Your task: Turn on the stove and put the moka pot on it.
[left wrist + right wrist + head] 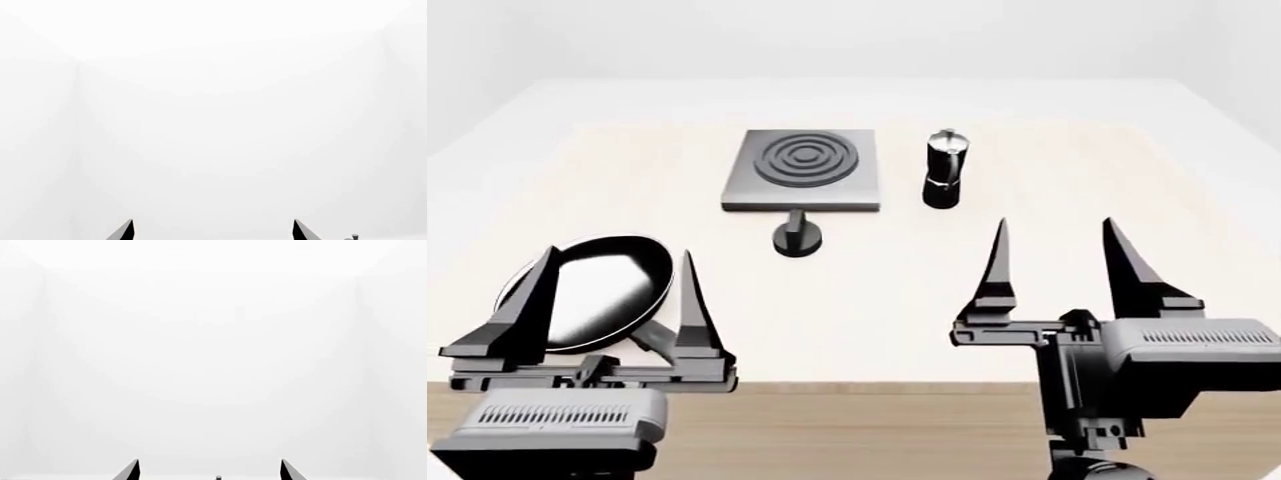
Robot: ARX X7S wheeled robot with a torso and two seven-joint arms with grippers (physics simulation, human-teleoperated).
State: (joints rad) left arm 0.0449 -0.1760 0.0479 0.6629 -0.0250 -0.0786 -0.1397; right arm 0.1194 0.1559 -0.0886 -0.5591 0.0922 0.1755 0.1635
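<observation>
Two sets of fingers, both spread wide, both holding nothing. Your left gripper hangs low at the near left, its fingers pointing away from you and straddling the view of the black frying pan that lies beneath them; whether they touch it cannot be told. Your right gripper sits at the near right, fingers likewise pointing forward, over bare counter. Both wrist views show only finger tips against white wall, so both arms are held roughly level, aimed ahead and not down.

Task items, untouched:
- Stove, far centre of the counter, ring burner bare.
- Knob, just in front of the stove, joined by a short stem.
- Moka pot, upright, just beside the stove on its right, apart from it.

Step in hand, by your judgement: the start, with nothing yet reached for. The next move likely calls for one gripper to travel forward and dip to the knob, closing round it to turn; the right arm is nearer the pot.
</observation>
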